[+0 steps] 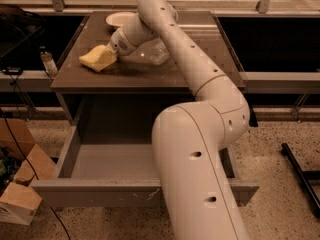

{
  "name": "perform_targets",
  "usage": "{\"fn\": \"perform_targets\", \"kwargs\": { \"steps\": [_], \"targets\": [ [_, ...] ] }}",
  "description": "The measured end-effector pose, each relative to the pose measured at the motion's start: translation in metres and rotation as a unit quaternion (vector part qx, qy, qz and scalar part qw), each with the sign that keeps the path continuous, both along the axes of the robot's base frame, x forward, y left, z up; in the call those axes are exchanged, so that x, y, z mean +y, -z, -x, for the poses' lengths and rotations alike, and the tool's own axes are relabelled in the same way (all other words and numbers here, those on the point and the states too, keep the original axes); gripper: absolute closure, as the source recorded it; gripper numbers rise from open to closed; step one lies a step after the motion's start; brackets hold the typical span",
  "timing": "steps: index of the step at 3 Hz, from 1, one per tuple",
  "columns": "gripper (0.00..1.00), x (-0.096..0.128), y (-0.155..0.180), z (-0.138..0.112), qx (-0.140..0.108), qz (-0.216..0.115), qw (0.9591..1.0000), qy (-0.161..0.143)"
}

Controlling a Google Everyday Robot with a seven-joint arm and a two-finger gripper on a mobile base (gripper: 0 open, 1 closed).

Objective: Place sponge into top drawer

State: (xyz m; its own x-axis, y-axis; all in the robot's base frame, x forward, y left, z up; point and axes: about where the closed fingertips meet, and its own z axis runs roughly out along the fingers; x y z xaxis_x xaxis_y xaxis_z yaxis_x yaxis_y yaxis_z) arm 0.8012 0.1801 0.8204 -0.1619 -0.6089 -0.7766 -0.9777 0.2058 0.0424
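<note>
The pale-yellow fingers of my gripper are at the left part of the cabinet top [150, 74]. My gripper [113, 53] is around the sponge and looks shut on it, the sponge pinched there low over the top. The fingertips are in view and mostly hide the sponge. The top drawer [100, 193] stands pulled out below, its flat grey floor [115, 160] bare. My arm reaches over the drawer's right side and hides part of it.
A round white bowl [120, 19] stands at the back of the cabinet top. A clear plastic bottle [158, 54] lies right of the gripper. A small bottle [48, 61] stands on the left ledge. Cardboard boxes [20, 194] sit on the floor at the left.
</note>
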Motion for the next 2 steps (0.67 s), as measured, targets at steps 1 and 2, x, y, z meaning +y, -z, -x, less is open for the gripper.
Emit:
{"fn": "perform_targets", "kwargs": {
  "steps": [1,2],
  "targets": [
    [0.99,-0.019,-0.028,0.011,-0.023,-0.015,0.9996,-0.001],
    [1.0,-0.042,-0.044,0.064,-0.033,-0.022,0.9976,-0.056]
  ]
}}
